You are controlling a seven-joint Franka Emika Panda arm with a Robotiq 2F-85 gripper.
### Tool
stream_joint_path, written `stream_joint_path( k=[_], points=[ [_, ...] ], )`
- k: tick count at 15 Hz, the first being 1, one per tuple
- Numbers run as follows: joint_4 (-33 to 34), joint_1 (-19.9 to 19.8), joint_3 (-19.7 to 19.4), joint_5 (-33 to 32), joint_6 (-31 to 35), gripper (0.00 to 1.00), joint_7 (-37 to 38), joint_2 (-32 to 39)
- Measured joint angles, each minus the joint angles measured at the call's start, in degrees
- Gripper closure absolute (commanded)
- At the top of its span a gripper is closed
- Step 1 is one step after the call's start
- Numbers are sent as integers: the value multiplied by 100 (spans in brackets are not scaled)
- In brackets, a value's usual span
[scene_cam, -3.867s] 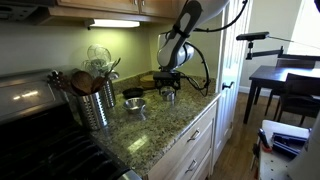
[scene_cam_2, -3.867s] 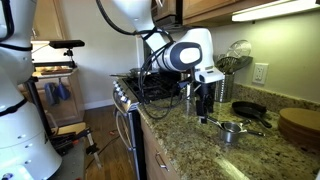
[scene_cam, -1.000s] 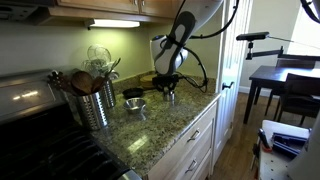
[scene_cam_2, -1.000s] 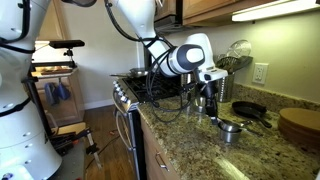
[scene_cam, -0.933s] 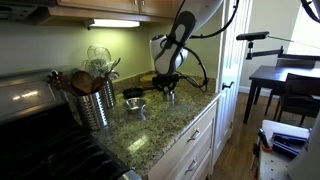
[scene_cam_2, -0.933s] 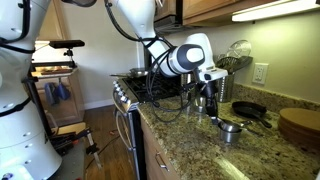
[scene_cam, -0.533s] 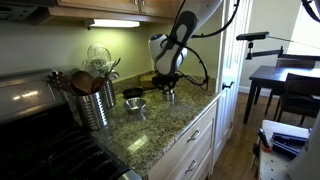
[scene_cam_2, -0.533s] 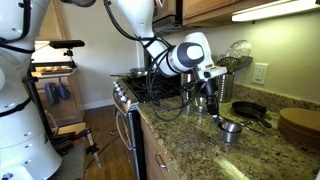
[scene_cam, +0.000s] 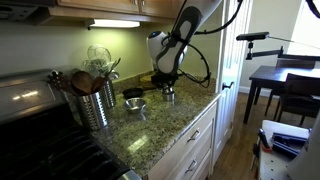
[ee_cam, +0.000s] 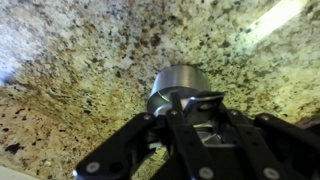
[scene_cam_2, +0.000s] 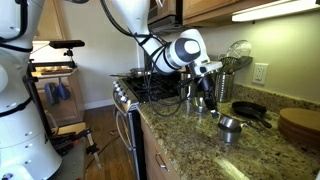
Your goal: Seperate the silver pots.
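Jaws partly closed, the gripper (ee_cam: 188,100) pinching the near rim of the small silver pot (ee_cam: 178,80), which sits dead centre of the wrist view with speckled granite countertop (ee_cam: 80,60) all round it; whether the pot touches the stone cannot be told. In an exterior view the gripper (scene_cam: 167,87) hangs tilted at mid-frame with that same little pot (scene_cam: 168,95) at its tips. Apart from it, lower left of it on the granite, there's the second silver pot (scene_cam: 137,105), the wider one, with the dark pan (scene_cam: 133,93) just behind. Further left stands the ribbed utensil canister (scene_cam: 97,105), wooden spoons poking out.
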Motion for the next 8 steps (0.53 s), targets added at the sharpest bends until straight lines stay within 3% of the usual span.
stream_joint_path(
  k=[8],
  points=[
    [-416, 119, 171, -748, -329, 87, 488, -660]
  ],
)
